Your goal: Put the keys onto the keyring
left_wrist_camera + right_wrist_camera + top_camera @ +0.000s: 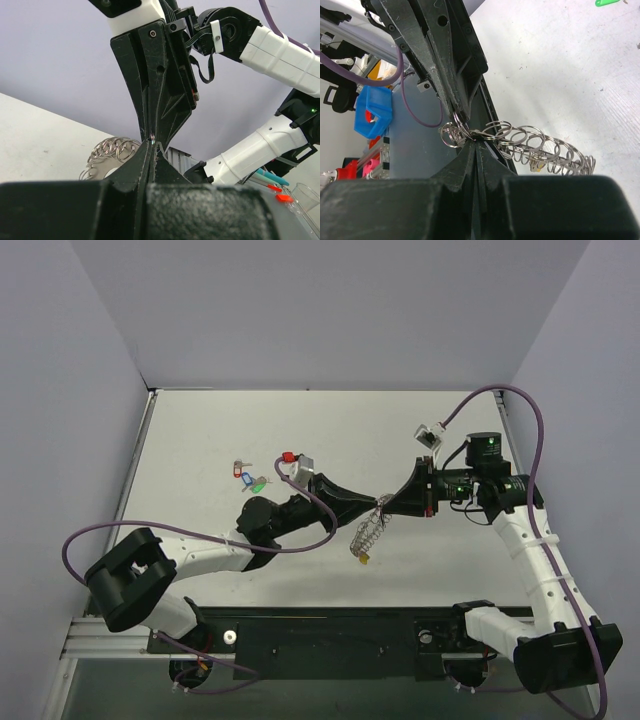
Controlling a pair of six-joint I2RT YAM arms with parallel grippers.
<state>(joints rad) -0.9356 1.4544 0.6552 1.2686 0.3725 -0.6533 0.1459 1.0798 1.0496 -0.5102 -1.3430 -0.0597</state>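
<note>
Contact above the middle of the white worktop [220,430]: black left gripper [377,506] and black right gripper [386,502] tip to tip, both pinched tight on the large silver wire keyring [368,532] fringed with small rings. Dangles below the tips, yellow-tagged key [363,558] at its low end. Left of middle, small silver keys [250,478] with blue and green tags.

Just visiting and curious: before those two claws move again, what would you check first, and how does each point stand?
1. Is the left gripper shut on the keyring? ok.
2. Is the right gripper shut on it too, tip to tip with the left? ok.
3. Is the keyring's hanging end off the table? cannot tell.
4. Does the yellow-tagged key hang from the keyring? ok.
5. Are all keys on the keyring? not ok; the loose keys, tagged green and blue, lie on the table.
</note>
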